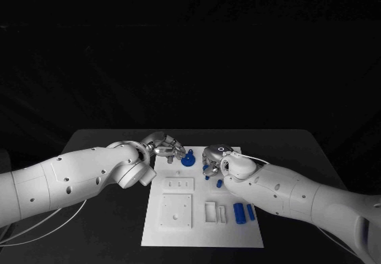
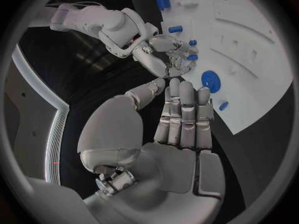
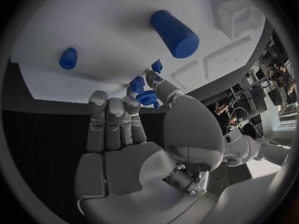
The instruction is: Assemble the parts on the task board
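The white task board [image 1: 202, 220] lies in the middle of the table. My right hand [image 1: 214, 165] is over its far edge and has its thumb at a small blue toothed part [image 3: 147, 98], not yet pinching it; the fingers [image 3: 115, 119] lie straight. A blue round disc [image 1: 188, 160] stands on the board to the left of that hand, and shows again as the disc [image 2: 211, 79] in the left wrist view. My left hand [image 1: 165, 147] hovers by the blue disc, fingers [image 2: 181, 117] straight and together, holding nothing. Two blue cylinders [image 1: 244, 212] lie on the board's right side.
Small blue pegs [image 1: 219, 183] stand on the board near my right hand, and another peg [image 2: 224, 105] stands close to the board's edge. White raised blocks and recesses [image 1: 176, 210] fill the board's left and middle. Black table [image 1: 103, 242] surrounds the board.
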`<state>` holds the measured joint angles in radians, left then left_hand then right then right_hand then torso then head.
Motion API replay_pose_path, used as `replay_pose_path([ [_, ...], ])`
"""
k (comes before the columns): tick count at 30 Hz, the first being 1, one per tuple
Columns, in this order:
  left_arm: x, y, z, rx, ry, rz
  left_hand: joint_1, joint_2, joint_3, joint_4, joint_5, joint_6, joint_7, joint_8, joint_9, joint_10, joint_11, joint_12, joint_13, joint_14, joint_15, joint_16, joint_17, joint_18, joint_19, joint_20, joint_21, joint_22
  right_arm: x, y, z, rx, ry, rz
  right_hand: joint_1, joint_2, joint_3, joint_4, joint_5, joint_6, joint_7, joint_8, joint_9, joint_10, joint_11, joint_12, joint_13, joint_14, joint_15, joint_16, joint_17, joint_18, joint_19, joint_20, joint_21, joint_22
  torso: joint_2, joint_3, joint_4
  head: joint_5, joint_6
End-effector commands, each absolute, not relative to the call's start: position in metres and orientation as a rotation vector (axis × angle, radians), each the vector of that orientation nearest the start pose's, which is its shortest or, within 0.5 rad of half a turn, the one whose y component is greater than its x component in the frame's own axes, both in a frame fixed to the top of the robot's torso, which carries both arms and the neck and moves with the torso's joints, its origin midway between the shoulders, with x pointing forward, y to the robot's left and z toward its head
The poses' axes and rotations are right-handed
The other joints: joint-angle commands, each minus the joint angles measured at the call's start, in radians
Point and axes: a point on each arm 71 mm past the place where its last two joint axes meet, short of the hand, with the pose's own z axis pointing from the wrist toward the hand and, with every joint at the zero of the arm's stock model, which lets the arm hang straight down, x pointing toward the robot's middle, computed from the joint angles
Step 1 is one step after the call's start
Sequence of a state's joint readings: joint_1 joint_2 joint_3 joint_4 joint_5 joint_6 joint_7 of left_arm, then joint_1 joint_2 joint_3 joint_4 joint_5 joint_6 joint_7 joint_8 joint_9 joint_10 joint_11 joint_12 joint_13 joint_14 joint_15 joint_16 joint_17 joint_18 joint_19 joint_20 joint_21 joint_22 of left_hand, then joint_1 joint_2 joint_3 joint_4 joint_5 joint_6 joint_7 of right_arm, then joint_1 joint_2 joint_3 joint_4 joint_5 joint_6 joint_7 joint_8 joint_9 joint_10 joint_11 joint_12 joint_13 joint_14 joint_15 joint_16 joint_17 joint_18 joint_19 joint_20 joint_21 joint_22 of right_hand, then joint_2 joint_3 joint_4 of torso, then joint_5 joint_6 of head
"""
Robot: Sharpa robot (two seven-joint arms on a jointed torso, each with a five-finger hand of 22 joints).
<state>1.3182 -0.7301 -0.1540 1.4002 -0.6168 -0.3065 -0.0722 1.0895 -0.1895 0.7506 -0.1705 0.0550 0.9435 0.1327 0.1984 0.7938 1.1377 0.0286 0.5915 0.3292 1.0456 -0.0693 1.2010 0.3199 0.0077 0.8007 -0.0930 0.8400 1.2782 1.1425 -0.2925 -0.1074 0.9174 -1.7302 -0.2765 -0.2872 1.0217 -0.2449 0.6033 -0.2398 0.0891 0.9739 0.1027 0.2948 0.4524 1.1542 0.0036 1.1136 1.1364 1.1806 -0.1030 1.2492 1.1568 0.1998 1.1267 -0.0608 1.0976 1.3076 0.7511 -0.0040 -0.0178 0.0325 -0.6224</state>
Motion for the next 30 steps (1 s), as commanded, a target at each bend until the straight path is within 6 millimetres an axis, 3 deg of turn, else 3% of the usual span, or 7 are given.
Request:
replay_pose_path([
  [1,0.5159,0.1861,-0.1849,-0.586,1.850,-0.986,-0.001,-0.006,0.001,0.005,-0.005,-0.004,0.001,0.004,-0.002,0.003,0.004,-0.007,0.000,0.005,0.001,-0.007,0.002,0.001,0.000,-0.072,-0.004,0.001,0.5495,-0.0885,-0.2631,-0.347,1.705,0.270,0.000,-0.009,0.002,0.007,-0.006,-0.006,0.011,0.004,0.001,0.002,-0.002,-0.004,-0.001,0.004,0.000,0.003,-0.002,0.062,0.005,0.001,-0.006,0.005,-0.001,0.0000,-0.0007,0.000,-0.002],
  [9,0.5161,0.1874,-0.1850,-0.588,1.850,-0.984,-0.001,-0.004,0.001,0.006,-0.005,-0.004,0.001,0.005,-0.002,0.003,0.004,-0.007,0.000,0.005,0.001,-0.007,0.002,0.001,0.000,-0.072,-0.004,0.001,0.5480,-0.0901,-0.2627,-0.343,1.706,0.313,0.016,-0.011,0.014,0.006,-0.009,-0.019,0.015,-0.003,-0.003,-0.002,0.002,-0.006,-0.002,0.000,0.003,0.002,-0.003,0.062,0.001,0.001,-0.008,0.004,0.000,0.0003,-0.0007,0.002,-0.002],
  [14,0.5163,0.1880,-0.1852,-0.588,1.853,-0.982,-0.001,-0.004,0.001,0.007,-0.005,-0.004,0.001,0.005,-0.002,0.003,0.004,-0.007,0.000,0.005,0.001,-0.007,0.002,0.001,0.000,-0.072,-0.004,0.001,0.5466,-0.0900,-0.2625,-0.343,1.707,0.336,0.075,0.010,0.095,0.013,-0.033,0.003,0.011,0.008,0.000,0.007,-0.002,-0.005,-0.003,0.002,0.000,0.003,-0.005,0.062,0.003,0.003,-0.009,0.004,-0.001,0.0006,-0.0007,0.003,-0.004],
  [16,0.5163,0.1883,-0.1854,-0.589,1.855,-0.981,0.000,-0.003,0.001,0.007,-0.005,-0.004,0.001,0.005,-0.003,0.003,0.004,-0.007,0.000,0.005,0.001,-0.007,0.002,0.001,0.000,-0.072,-0.004,0.001,0.5464,-0.0899,-0.2623,-0.340,1.706,0.346,0.092,0.028,0.141,0.023,-0.033,0.018,0.007,0.014,0.001,0.010,-0.006,-0.006,-0.004,0.003,-0.003,0.004,-0.006,0.062,0.004,0.005,-0.008,0.004,-0.001,0.0005,-0.0009,0.003,-0.004],
  [21,0.5165,0.1882,-0.1853,-0.588,1.853,-0.981,0.000,-0.002,0.001,0.007,-0.005,-0.004,0.001,0.006,-0.003,0.003,0.004,-0.007,0.000,0.005,0.001,-0.008,0.002,0.001,0.000,-0.072,-0.005,0.002,0.5462,-0.0895,-0.2620,-0.336,1.704,0.357,0.079,0.050,0.182,0.046,-0.036,0.034,0.002,0.021,0.002,0.014,-0.011,-0.006,-0.005,0.005,-0.007,0.007,-0.006,0.062,0.007,0.008,-0.002,0.008,0.000,0.0008,-0.0010,0.003,-0.003],
  [27,0.5163,0.1880,-0.1854,-0.587,1.857,-0.983,0.001,-0.002,0.001,0.007,-0.005,-0.004,0.001,0.006,-0.003,0.003,0.004,-0.008,0.000,0.005,0.001,-0.008,0.002,0.002,-0.001,-0.072,-0.005,0.002,0.5463,-0.0896,-0.2615,-0.331,1.698,0.358,0.056,0.050,0.187,0.066,-0.039,0.039,0.000,0.023,0.003,0.015,-0.013,-0.005,-0.004,0.006,-0.010,0.008,-0.006,0.062,0.008,0.008,0.001,0.009,-0.001,0.0006,-0.0006,0.004,-0.003],
  [30,0.5163,0.1880,-0.1855,-0.587,1.858,-0.982,0.001,-0.003,0.001,0.007,-0.005,-0.004,0.001,0.006,-0.003,0.003,0.004,-0.008,0.000,0.005,0.001,-0.008,0.002,0.002,-0.001,-0.072,-0.005,0.002,0.5464,-0.0901,-0.2617,-0.330,1.701,0.355,0.042,0.039,0.182,0.076,-0.039,0.039,-0.001,0.023,0.003,0.016,-0.013,-0.005,-0.003,0.006,-0.010,0.009,-0.006,0.062,0.010,0.008,0.003,0.009,-0.001,0.0005,-0.0008,0.003,-0.004],
])
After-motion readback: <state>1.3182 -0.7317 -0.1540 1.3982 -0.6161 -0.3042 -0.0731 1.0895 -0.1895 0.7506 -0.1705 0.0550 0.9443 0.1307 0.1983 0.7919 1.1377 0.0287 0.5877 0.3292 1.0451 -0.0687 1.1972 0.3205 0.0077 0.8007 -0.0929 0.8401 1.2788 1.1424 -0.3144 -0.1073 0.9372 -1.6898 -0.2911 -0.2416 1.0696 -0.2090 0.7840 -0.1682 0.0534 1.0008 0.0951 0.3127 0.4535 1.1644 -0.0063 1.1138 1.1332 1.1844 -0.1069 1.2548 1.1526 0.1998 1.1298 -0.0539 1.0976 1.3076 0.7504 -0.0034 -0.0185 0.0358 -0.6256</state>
